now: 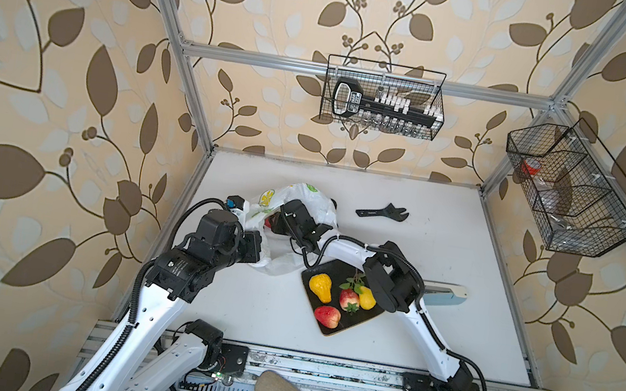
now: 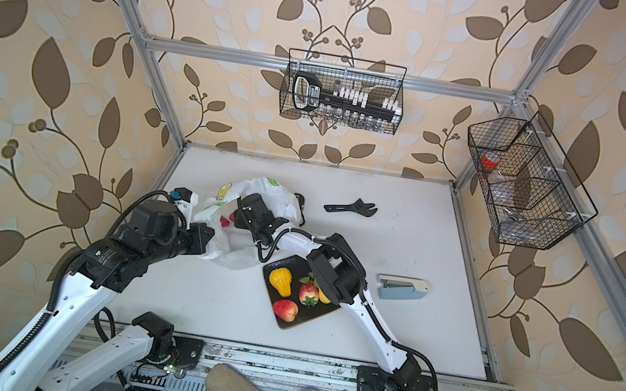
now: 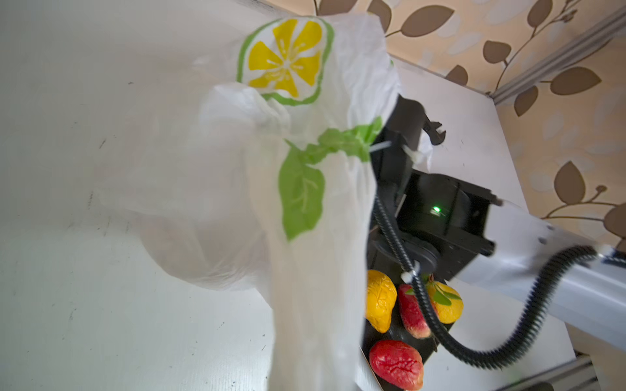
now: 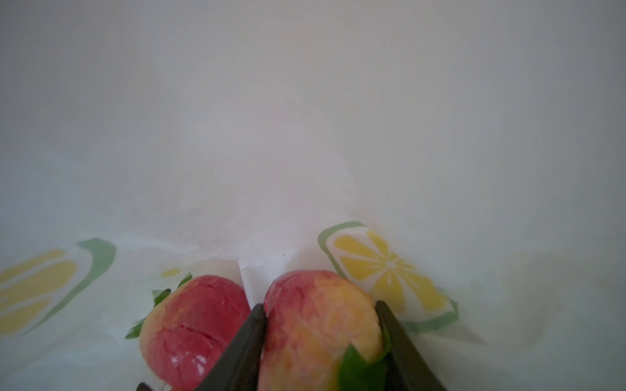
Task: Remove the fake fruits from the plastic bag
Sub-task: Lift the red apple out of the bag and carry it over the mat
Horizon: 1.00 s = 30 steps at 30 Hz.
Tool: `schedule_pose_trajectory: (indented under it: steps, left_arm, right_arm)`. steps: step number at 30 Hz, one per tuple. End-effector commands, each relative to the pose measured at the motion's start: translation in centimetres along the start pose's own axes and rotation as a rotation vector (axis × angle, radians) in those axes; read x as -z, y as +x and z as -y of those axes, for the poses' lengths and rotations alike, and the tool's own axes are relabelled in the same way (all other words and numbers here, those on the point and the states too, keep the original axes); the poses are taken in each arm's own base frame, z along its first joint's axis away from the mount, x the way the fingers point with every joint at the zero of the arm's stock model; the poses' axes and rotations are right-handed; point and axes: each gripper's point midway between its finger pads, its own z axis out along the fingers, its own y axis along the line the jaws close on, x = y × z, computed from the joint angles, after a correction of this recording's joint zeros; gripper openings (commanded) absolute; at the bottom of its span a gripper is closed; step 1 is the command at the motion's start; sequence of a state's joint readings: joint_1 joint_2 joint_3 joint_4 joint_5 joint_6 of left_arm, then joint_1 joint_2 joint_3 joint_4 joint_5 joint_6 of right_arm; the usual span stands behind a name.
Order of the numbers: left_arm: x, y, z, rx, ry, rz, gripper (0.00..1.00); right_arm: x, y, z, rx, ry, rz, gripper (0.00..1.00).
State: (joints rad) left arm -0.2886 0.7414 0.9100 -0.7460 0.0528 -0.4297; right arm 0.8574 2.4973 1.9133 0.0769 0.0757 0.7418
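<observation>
Firstly, in both top views the plastic bag [image 1: 304, 199], white, crinkled and lemon-printed, sits left of centre. The left gripper [image 1: 258, 244] is pinched on its edge. Four fake fruits [image 1: 321, 287] lie on the black tray [image 1: 333, 270] at centre.

Left wrist view: bag stretched taut, pincer itself unseen.

Right wrist view shows the bag's inside. The right gripper [image 4: 319, 304] is clamped on a red-yellow fruit [image 4: 318, 331], with a red fruit [image 4: 196, 325] just beside it.
</observation>
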Motion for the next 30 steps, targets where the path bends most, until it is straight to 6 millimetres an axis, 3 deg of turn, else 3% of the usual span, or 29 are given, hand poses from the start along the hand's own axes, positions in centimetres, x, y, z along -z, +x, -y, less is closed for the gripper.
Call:
schedule_pose_trajectory:
  steps: [1, 6, 14, 22, 30]
  left_arm:
    - [0.6, -1.2, -1.4, 0.079, -0.078, 0.081, 0.0]
    - [0.2, -2.4, -2.0, 0.108, -0.123, 0.122, 0.0]
    - [-0.7, -3.8, -2.2, 0.153, -0.146, 0.176, 0.0]
    - [-1.4, -4.0, -3.0, 0.187, -0.19, 0.194, 0.0]
    - [-2.5, -3.8, -3.3, 0.189, -0.214, 0.168, 0.0]
  right_arm:
    - [3.9, -3.2, -4.1, 0.065, -0.128, 0.055, 0.33]
    - [7.4, -2.5, -4.1, 0.153, -0.154, 0.033, 0.33]
    - [10.6, -1.9, -4.3, 0.319, -0.166, -0.002, 0.33]
    - [14.8, -2.4, -6.8, 0.408, -0.278, 0.026, 0.34]
    - [20.1, -2.7, -7.5, 0.469, -0.322, 0.107, 0.37]
